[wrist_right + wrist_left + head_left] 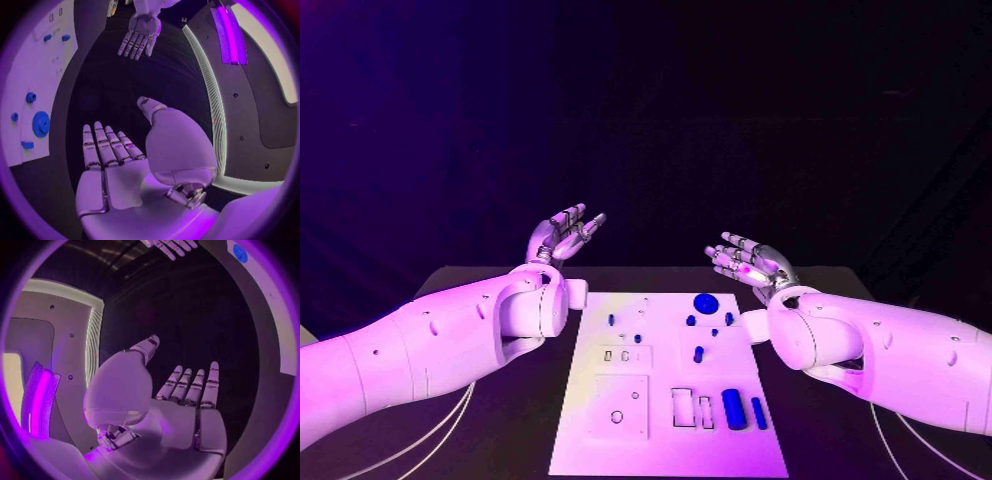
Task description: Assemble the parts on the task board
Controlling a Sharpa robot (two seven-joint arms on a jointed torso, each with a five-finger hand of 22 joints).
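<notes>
The white task board [596, 445] lies in the middle of the black table, between my two arms. Small blue parts sit on it: a round disc [707, 302] near its far edge, little pegs [698, 353] below that, and two long bars [734, 409] near its right side. My left hand [564, 235] is raised beyond the board's far left corner, fingers straight and apart, holding nothing. My right hand [751, 263] hovers past the far right corner, palm toward me, fingers spread, also empty. In the right wrist view my right hand [119, 165] shows flat, with the disc [40, 124] and the board [25, 60] beside it.
Outlined recesses [626, 355] and a raised square plate [619, 405] mark the board's left half. White cables [437, 425] run over the table by my left arm. The table's far edge [646, 268] lies just behind both hands.
</notes>
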